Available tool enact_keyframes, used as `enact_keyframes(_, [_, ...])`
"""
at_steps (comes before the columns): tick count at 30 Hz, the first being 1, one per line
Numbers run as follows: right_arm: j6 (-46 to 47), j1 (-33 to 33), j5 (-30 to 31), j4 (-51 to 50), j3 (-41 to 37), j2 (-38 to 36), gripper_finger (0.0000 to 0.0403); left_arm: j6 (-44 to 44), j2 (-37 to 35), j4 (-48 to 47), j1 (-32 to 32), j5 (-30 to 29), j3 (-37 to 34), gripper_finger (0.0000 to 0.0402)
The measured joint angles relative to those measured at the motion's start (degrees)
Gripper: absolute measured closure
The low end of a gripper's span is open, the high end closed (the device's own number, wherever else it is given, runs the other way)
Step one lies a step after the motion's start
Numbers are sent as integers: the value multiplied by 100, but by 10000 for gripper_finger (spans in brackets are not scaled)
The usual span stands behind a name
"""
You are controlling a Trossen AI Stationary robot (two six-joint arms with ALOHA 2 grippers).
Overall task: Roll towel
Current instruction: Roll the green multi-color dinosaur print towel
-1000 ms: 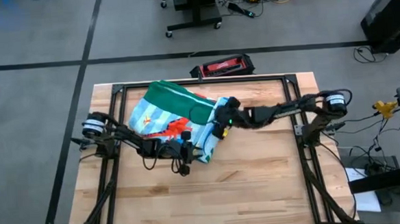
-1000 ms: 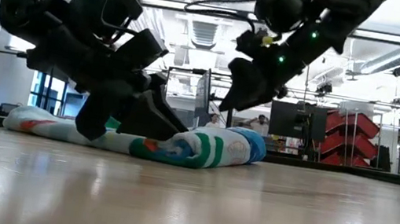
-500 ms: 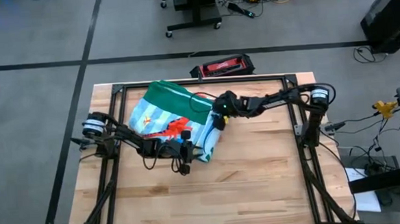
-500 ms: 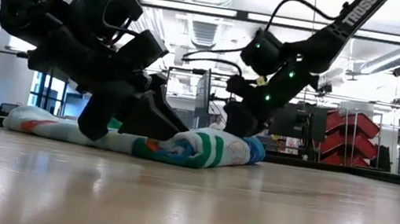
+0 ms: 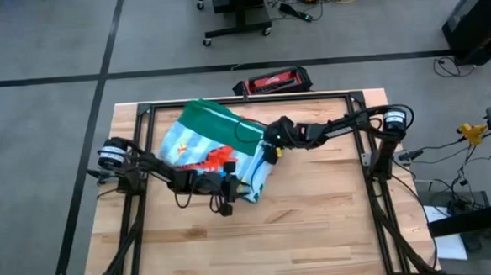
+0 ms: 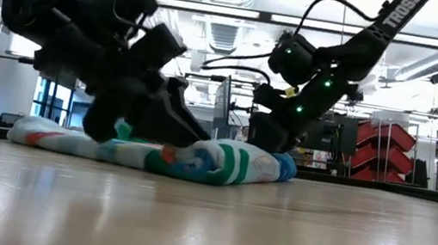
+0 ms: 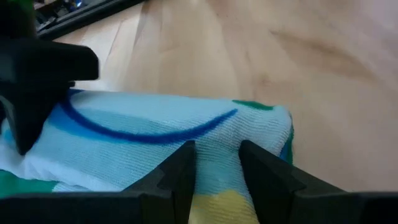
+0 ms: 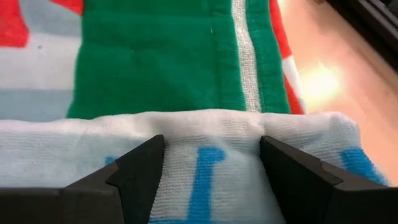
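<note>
Bench [image 5: 317, 226]: wooden top, black frame around it, carrying everything below.

Towel [image 5: 204, 144]: lying on the far-left part of the bench, partly rolled. Flat portion with green border spreading toward the far edge; rolled edge running along the near-right side, between the two hands. In the low view, roll [image 6: 213, 161] sitting on the bench with green and white stripes facing the camera.

Left arm: reaching in from the left side, low over the bench. Left hand [image 5: 226, 191] sitting at the near end of the roll, fingers [image 7: 180, 174] clamped on a fold of light blue towel cloth pinched between them.

Right arm: stretching from the right side across to the towel. Right hand [image 5: 269, 145] pressing at the far end of the roll, fingers [image 8: 137, 177] partly closed on the white-and-blue rolled edge, cloth filling the gap between them; green border lying just beyond.

Red and black case [image 5: 272, 81]: lying on the floor beyond the bench's far edge.
</note>
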Motion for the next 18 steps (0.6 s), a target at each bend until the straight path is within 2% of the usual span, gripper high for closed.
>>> enact_keyframes(3, [203,270,118,-13,-163,-138,152,3,-273,62,59,202,8,285])
enact_keyframes(6, [343,558,201,-94,-305,-329,146,-53,-307,65,321,773,139,285])
enact_keyframes(13, [651,1184,326,-274,-590,-873,142,97,322,-210,972,2300,1094,285])
enact_keyframes(18, [787,1461,412,-366,-917,-1405,148,418,858,-504,1116,2578,1621,285])
